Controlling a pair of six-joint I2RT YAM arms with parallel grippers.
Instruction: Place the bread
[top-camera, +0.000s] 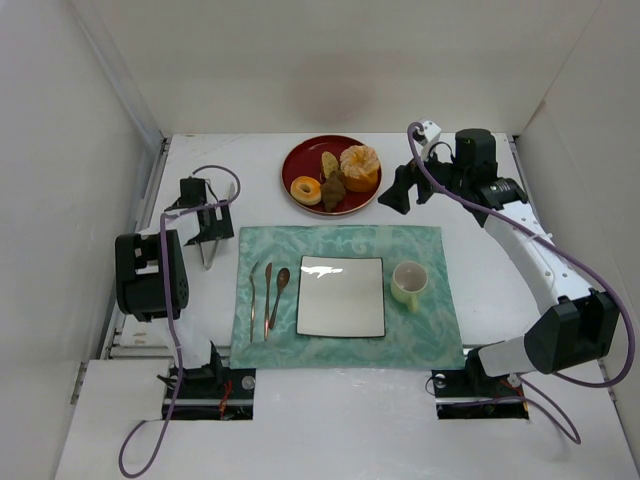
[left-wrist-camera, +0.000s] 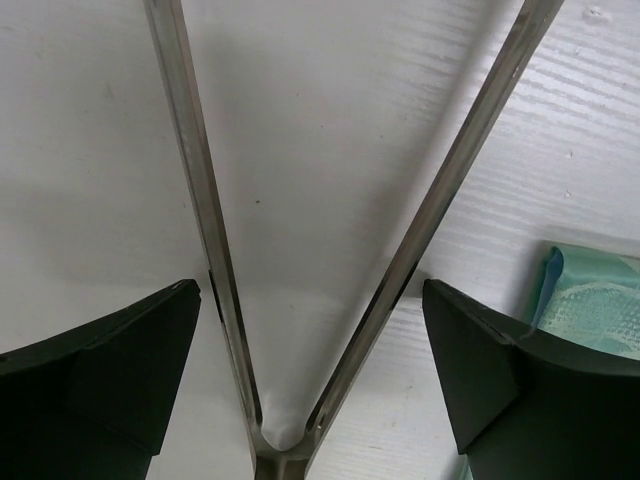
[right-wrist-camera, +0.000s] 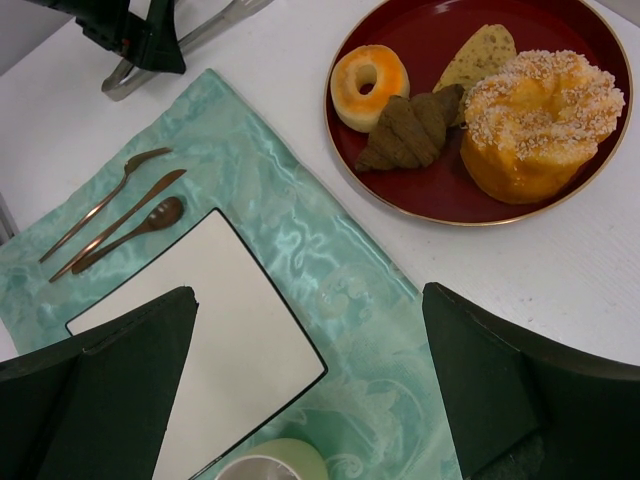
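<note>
The bread (top-camera: 333, 190) is a small dark brown croissant on the red plate (top-camera: 300, 160) at the back of the table, between a ring doughnut (top-camera: 306, 190) and a big sugared bun (top-camera: 360, 167). It also shows in the right wrist view (right-wrist-camera: 408, 130). My right gripper (top-camera: 398, 192) is open and empty, raised just right of the red plate; in its own view (right-wrist-camera: 308, 295) it hangs over the mat's corner. My left gripper (top-camera: 204, 228) is open over metal tongs (left-wrist-camera: 200, 200) that lie on the table, both tong arms between its jaws (left-wrist-camera: 310, 290), untouched.
A teal mat (top-camera: 420, 330) holds a white square plate (top-camera: 340, 296), a pale green cup (top-camera: 408, 283) to its right and three pieces of cutlery (top-camera: 268, 295) to its left. A pale tan oval bread (top-camera: 329, 163) lies on the red plate. White walls enclose the table.
</note>
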